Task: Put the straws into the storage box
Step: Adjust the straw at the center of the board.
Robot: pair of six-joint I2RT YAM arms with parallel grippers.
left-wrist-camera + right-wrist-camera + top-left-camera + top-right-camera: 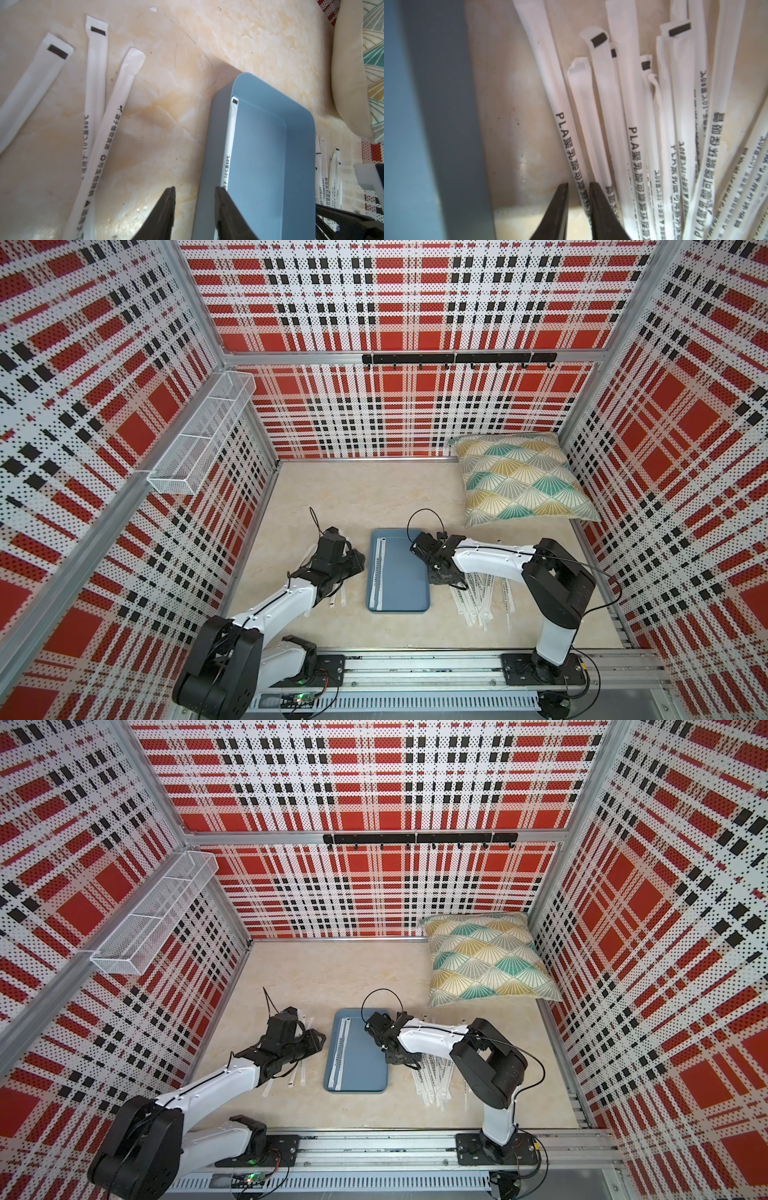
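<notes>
My left fingers (164, 212) stand apart and empty at the left wall of the storage box (409, 576). My right fingers (556, 209) sit narrowly on either side of one straw (566, 135) in the straws (478, 601) heaped right of the box. I cannot tell whether they pinch it. Two straws lie inside the box along its left wall.

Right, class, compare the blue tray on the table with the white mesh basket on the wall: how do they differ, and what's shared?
The tray is solid slate-blue plastic; the basket is white wire mesh. The tray lies flat on the table; the basket hangs on a side wall. The tray is one shallow well holding straws; the basket is split by dividers. Both are long, open-topped rectangles.
</notes>
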